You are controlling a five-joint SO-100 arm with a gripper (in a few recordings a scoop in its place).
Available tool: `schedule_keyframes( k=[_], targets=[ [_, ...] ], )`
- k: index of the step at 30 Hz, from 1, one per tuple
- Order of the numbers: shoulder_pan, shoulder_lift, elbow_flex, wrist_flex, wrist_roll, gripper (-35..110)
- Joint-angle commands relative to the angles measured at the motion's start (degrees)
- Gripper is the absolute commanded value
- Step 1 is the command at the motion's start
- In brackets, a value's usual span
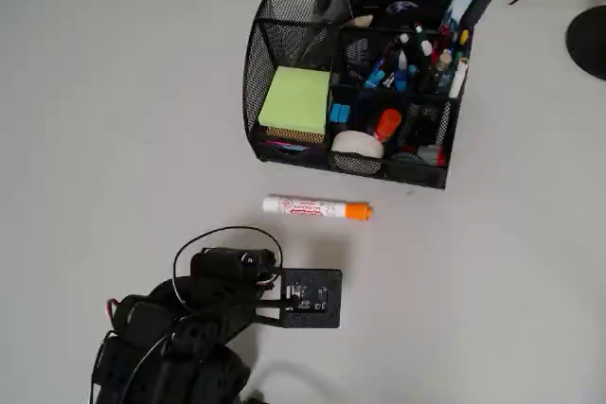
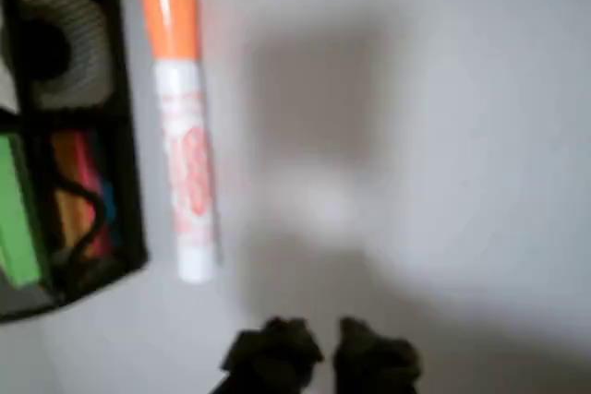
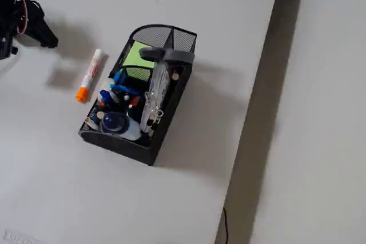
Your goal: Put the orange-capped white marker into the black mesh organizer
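The orange-capped white marker (image 1: 317, 208) lies flat on the white table just in front of the black mesh organizer (image 1: 284, 44), parallel to its front wall, cap to the right in the overhead view. In the wrist view the marker (image 2: 185, 145) stands lengthwise beside the organizer's wall (image 2: 129, 136). My gripper (image 1: 322, 298) hovers a short way in front of the marker, apart from it. Its dark fingertips (image 2: 272, 357) sit together at the bottom of the wrist view, shut and holding nothing. In the fixed view the gripper (image 3: 48, 37) is left of the marker (image 3: 90, 75) and the organizer (image 3: 171, 41).
The organizer holds a green sticky-note pad (image 1: 295, 99), several pens (image 1: 402, 59), a tape roll (image 1: 358, 144) and a short orange-topped item (image 1: 387, 123). A black round base (image 1: 589, 40) stands at the far right. The table's edge (image 3: 257, 84) runs past the organizer.
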Motion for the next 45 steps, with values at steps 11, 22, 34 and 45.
schedule_keyframes(
  k=[11,22,34,45],
  targets=[
    [0.0,0.44,0.0,0.18,-0.09,4],
    [0.0,0.44,0.0,0.18,-0.09,4],
    [-5.19,0.44,0.0,0.18,-5.89,4],
    [-6.94,0.53,1.32,-4.92,-8.53,4]
  ],
)
